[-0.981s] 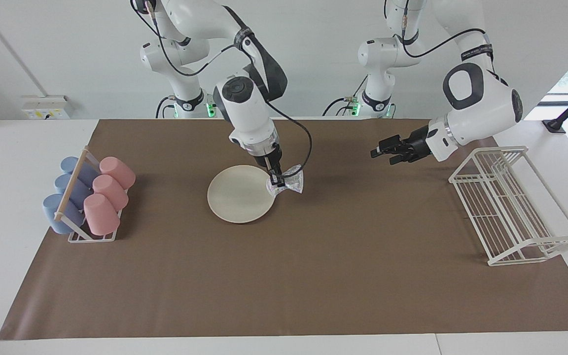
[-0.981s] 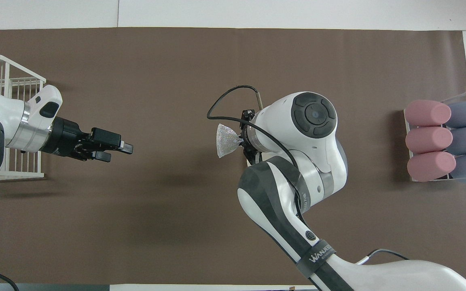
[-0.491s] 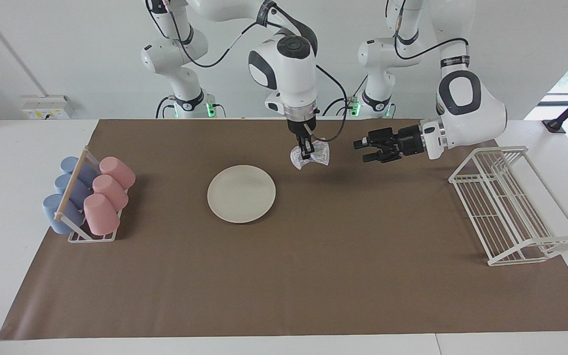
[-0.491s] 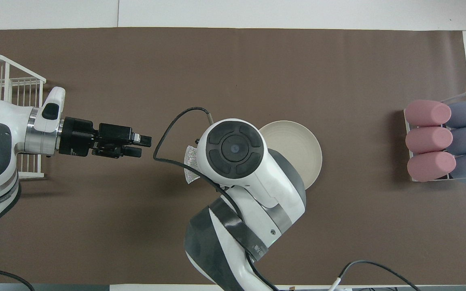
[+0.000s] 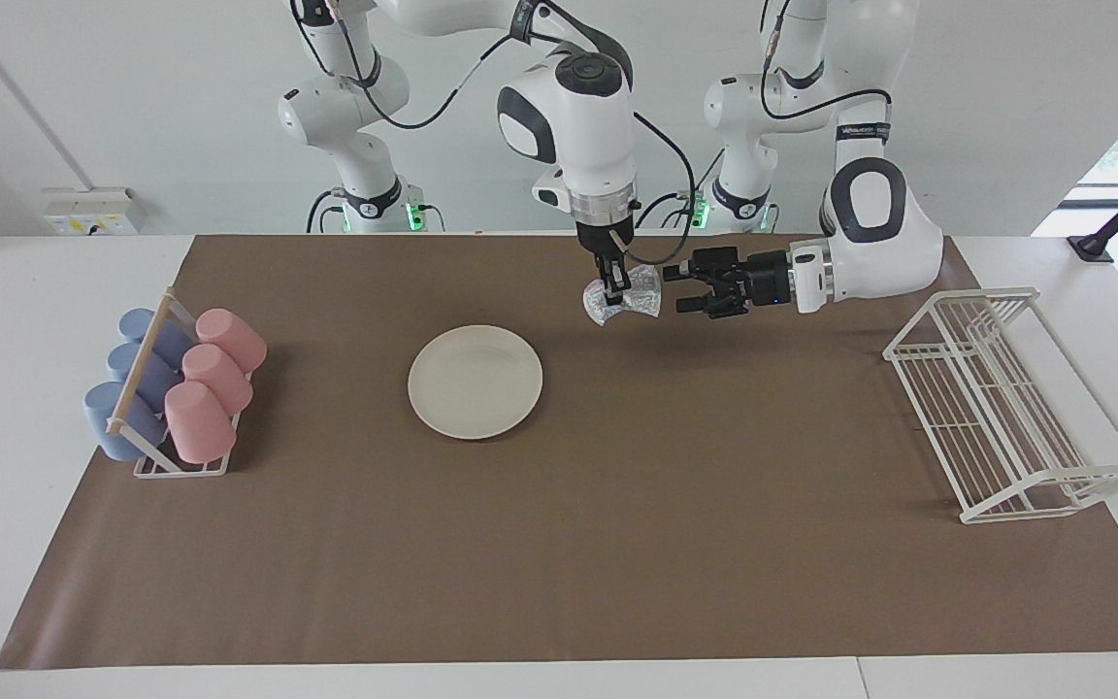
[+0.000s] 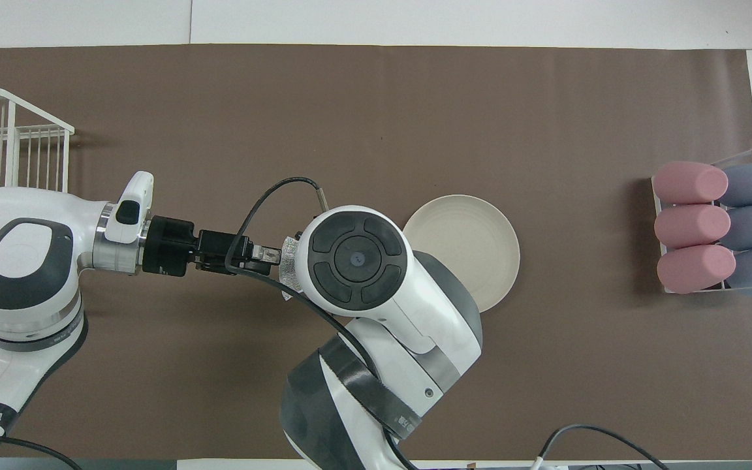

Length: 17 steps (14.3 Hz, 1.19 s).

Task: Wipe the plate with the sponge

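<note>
The cream-white plate [image 5: 475, 381] lies flat on the brown mat; in the overhead view its uncovered part [image 6: 480, 235] shows beside the right arm's wrist. My right gripper [image 5: 614, 289] points down and is shut on the silvery sponge [image 5: 641, 303], holding it in the air over the mat, beside the plate toward the left arm's end. My left gripper [image 5: 677, 291] reaches in level, open, with its fingertips right at the sponge's edge; I cannot tell if they touch. In the overhead view the left gripper [image 6: 267, 256] meets a sliver of the sponge [image 6: 288, 261]; the right gripper is hidden under its wrist.
A rack of pink and blue cups [image 5: 176, 388] stands at the right arm's end of the mat and also shows in the overhead view [image 6: 715, 228]. A white wire dish rack [image 5: 1005, 408] stands at the left arm's end, also seen from overhead [image 6: 4, 150].
My right gripper lifted the sponge from the plate's edge and carried it toward the left arm's end. My left gripper moved in toward the sponge and now reaches it.
</note>
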{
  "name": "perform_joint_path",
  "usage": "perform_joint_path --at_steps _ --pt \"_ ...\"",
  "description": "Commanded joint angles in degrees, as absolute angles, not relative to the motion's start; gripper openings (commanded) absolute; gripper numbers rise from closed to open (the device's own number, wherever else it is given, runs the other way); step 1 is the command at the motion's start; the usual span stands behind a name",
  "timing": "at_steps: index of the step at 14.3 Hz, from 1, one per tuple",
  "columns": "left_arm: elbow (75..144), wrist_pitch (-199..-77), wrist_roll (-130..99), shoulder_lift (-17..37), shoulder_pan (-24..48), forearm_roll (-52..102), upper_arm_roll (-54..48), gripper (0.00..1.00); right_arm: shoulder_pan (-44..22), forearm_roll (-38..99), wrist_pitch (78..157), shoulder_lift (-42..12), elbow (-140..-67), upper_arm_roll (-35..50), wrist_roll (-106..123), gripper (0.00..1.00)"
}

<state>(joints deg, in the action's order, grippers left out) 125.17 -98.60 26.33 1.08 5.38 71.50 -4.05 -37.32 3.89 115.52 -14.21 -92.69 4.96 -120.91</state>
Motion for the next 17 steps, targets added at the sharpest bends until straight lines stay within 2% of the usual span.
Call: perform_joint_path --at_steps 1,2,3,4,5,6,14,15,16,17 --pt "126.56 -100.63 27.51 0.53 7.65 74.27 -3.43 1.00 -37.27 2.37 114.87 -14.68 -91.41 5.19 -122.70 0.00" --pt "126.56 -100.63 27.51 0.53 7.56 74.27 -3.43 0.98 -37.35 2.37 114.96 -14.68 -91.41 5.19 -122.70 0.00" --pt "126.56 -100.63 27.51 0.53 7.56 74.53 -3.43 0.87 -37.27 2.37 115.05 -14.68 -91.41 5.19 -122.70 0.00" --pt "126.56 -100.90 27.42 0.53 7.65 75.58 -3.43 0.63 -37.27 2.37 115.14 -14.68 -91.49 5.19 -122.70 0.00" --pt "126.56 -101.16 27.42 0.53 8.08 75.67 -3.43 0.16 -37.27 2.37 115.14 -14.68 -91.49 5.19 -122.70 0.00" --pt "126.56 -101.16 27.16 0.53 8.26 75.67 -3.43 0.00 -37.27 2.37 115.22 -14.68 -91.49 5.19 -122.70 0.00" --pt "126.56 -100.99 25.40 0.44 8.09 75.76 -3.43 0.00 -36.74 2.29 115.23 -14.42 -91.67 5.19 -121.56 0.00" --pt "126.56 -100.99 25.31 0.44 8.00 75.76 -3.43 0.00 -36.65 2.37 115.22 -13.72 -92.10 5.19 -120.07 0.66" --pt "126.56 -100.99 25.31 0.44 7.91 75.76 -3.43 0.00 -36.74 2.46 115.66 -13.19 -92.89 5.10 -118.75 1.00" --pt "126.56 -100.81 25.31 0.44 7.74 75.76 -3.43 0.00 -36.65 2.55 115.58 -12.84 -93.16 5.18 -118.74 1.00"
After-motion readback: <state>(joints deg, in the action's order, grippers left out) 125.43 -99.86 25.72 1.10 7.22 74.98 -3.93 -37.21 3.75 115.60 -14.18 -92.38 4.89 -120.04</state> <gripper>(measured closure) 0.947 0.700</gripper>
